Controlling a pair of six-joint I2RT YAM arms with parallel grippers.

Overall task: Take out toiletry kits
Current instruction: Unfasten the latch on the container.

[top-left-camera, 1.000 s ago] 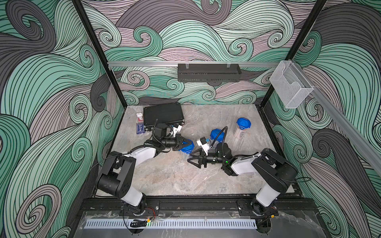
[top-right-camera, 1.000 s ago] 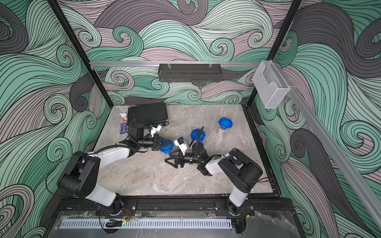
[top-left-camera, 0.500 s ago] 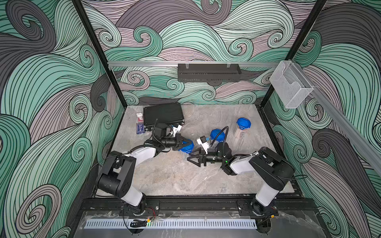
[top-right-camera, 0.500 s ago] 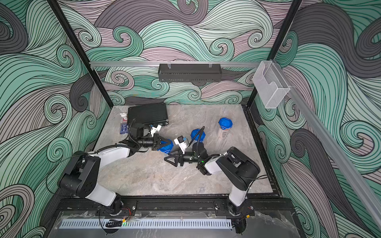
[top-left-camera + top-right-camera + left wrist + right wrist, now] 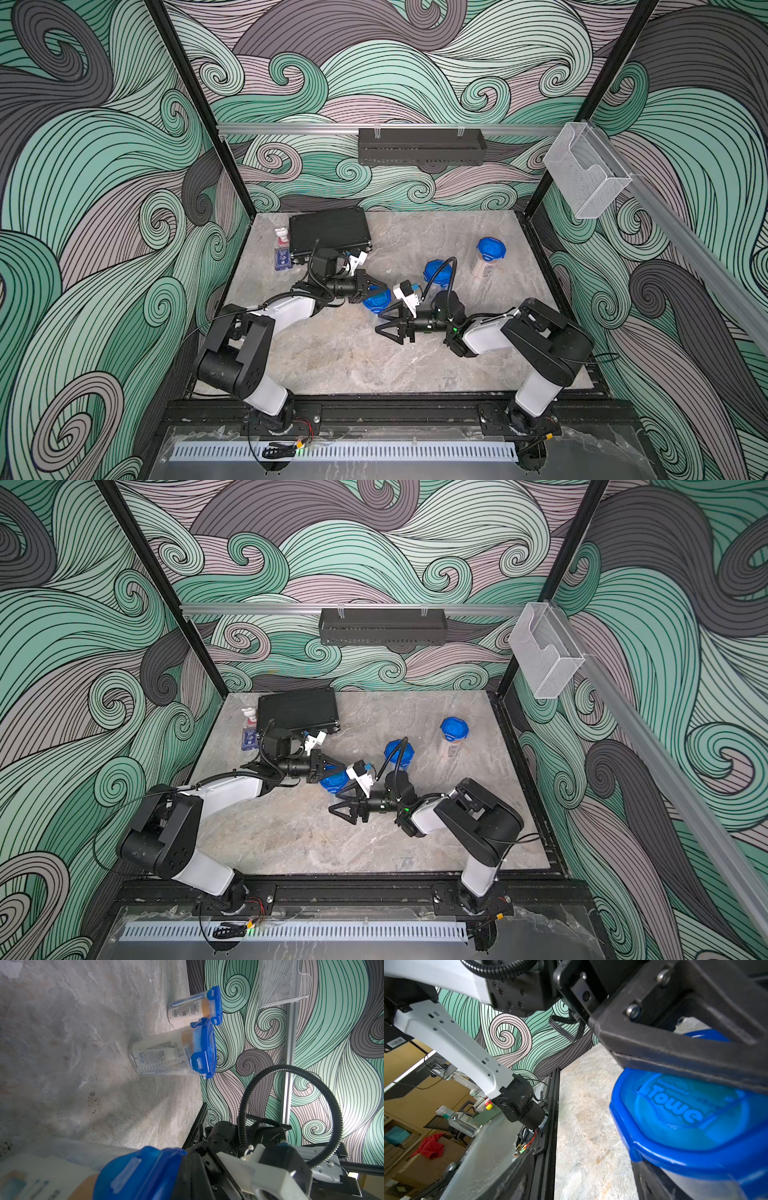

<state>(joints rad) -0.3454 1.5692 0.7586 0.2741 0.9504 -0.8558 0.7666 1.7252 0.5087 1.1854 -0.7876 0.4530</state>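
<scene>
Grey marble-patterned table (image 5: 332,365) bearing three clear plastic jars, each closed with a blue clip-on lid. Inside the jars, the toiletry kits (image 5: 158,1056): white bottles with orange caps and small tubes, seen through the walls in the left wrist view.

Near the table's middle, the centre jar (image 5: 376,298), upright, lid on. Spread wide around its body just under the lid, the right gripper (image 5: 384,322), not yet gripping it. At the lid's rim on the side toward the left edge, the left gripper (image 5: 371,289), jaws fully together; cannot tell whether a clip sits between them.

Just beyond the right wrist toward the far edge, the second jar (image 5: 436,272). Near the right edge, the third jar (image 5: 490,249).

In the far left corner, a black ribbed case (image 5: 330,232). Beside it along the left edge, a blue-labelled pump bottle with white head (image 5: 282,257).
</scene>
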